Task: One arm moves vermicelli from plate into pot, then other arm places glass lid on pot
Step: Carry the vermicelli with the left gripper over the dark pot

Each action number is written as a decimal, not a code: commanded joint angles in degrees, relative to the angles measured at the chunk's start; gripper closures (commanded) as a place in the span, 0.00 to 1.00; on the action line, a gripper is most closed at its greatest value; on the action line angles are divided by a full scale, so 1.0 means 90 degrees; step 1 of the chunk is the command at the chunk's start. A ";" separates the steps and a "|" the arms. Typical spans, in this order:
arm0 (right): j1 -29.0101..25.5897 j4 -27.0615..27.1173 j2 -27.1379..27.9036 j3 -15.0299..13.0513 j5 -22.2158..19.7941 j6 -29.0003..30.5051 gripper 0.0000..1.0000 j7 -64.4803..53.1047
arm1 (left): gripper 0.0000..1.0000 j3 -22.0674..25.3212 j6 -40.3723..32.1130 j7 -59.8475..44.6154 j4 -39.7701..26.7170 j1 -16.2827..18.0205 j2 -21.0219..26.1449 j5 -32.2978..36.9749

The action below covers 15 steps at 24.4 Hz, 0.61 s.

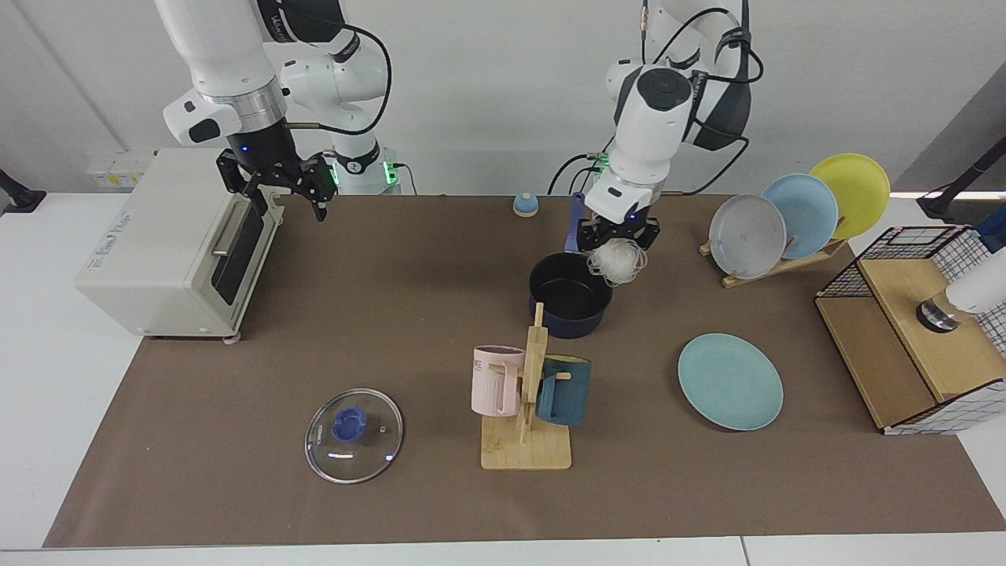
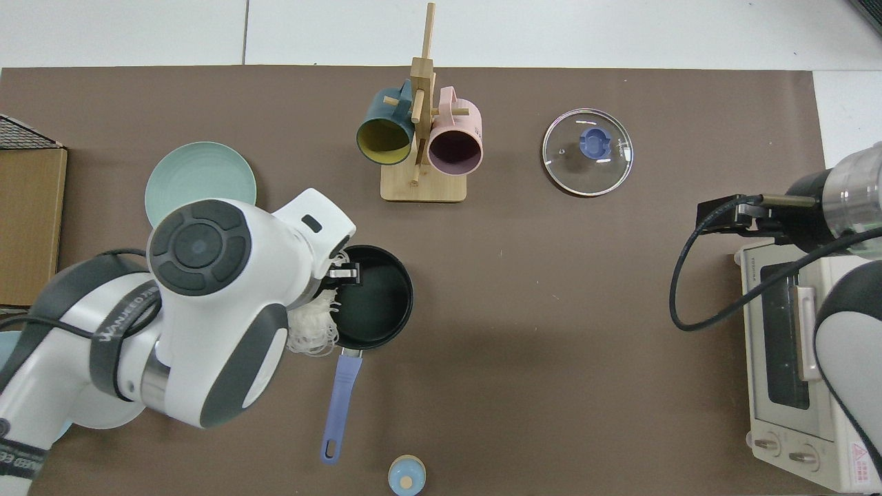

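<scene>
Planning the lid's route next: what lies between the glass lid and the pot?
Top view: only bare brown mat between the glass lid and the pot; the mug rack stands off to one side.

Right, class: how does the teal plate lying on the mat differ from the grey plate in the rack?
The teal plate lies flat on the brown mat; the grey plate stands on edge in the wooden rack. The teal plate sits alone, whereas the grey plate is racked beside a pale blue one. Both are round, plain and bare.
</scene>
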 commanded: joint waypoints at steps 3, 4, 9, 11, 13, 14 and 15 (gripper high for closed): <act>-0.0134 -0.0027 -0.0046 0.0053 0.0157 0.0062 0.01 -0.0187 | 1.00 -0.0145 0.0262 -0.0482 0.0271 -0.0026 0.0481 0.0204; -0.0134 -0.0027 -0.0046 0.0053 0.0157 0.0062 0.01 -0.0187 | 1.00 -0.0155 0.0341 -0.0511 0.0232 -0.0036 0.0510 0.0204; -0.0134 -0.0027 -0.0046 0.0053 0.0147 0.0062 0.01 -0.0187 | 1.00 -0.0155 0.0761 -0.0756 0.0104 -0.0192 0.0803 0.0340; -0.0134 -0.0027 -0.0046 0.0053 0.0157 0.0062 0.01 -0.0187 | 1.00 -0.0155 0.0955 -0.0785 -0.0032 -0.0212 0.0881 0.0409; -0.0134 -0.0027 -0.0046 0.0053 0.0157 0.0062 0.01 -0.0187 | 1.00 -0.0155 0.1316 -0.0843 -0.0256 -0.0222 0.0930 0.0467; -0.0134 -0.0027 -0.0046 0.0053 0.0147 0.0062 0.01 -0.0187 | 1.00 -0.0155 0.1492 -0.0902 -0.0363 -0.0222 0.0940 0.0467; -0.0134 -0.0027 -0.0046 0.0053 0.0157 0.0062 0.01 -0.0187 | 1.00 -0.0164 0.1639 -0.0970 -0.0480 -0.0222 0.0940 0.0467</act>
